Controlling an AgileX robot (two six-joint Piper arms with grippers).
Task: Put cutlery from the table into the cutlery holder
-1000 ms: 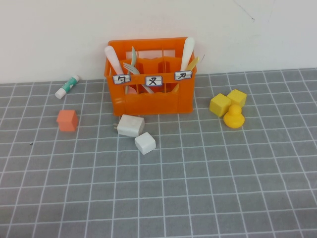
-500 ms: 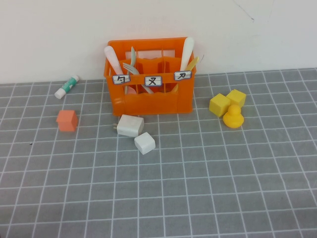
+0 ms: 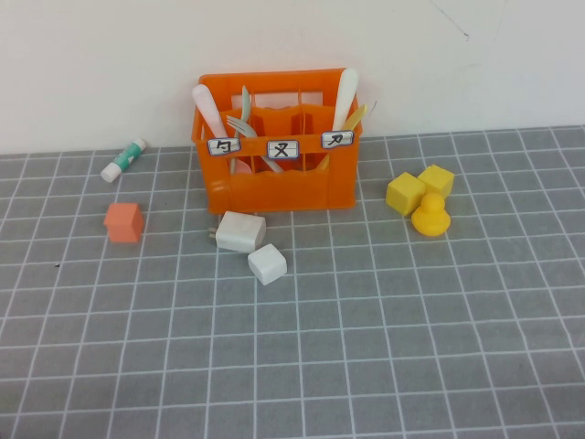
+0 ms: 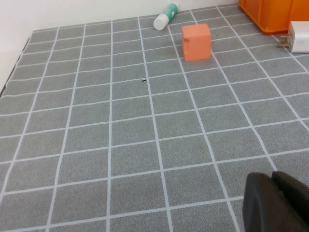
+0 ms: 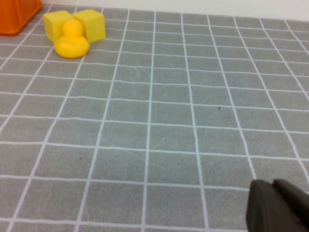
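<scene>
Apparently the pale-yellow knife [image 3: 356,117] already stands in the rightmost compartment of the orange cutlery holder [image 3: 279,178], leaning beside a white utensil [image 3: 345,96], with no cutlery visible on the table [image 3: 366,347]. The sound move is probably to keep both arms clear of the crate. The left gripper [image 4: 277,205] and right gripper [image 5: 280,208] sit low over bare table, each looking clenched and empty.

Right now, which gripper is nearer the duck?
Right. The right gripper is back at the table's near right side, with the duck in its wrist view. The left gripper is near left, facing the orange cube; no duck in its view.
</scene>
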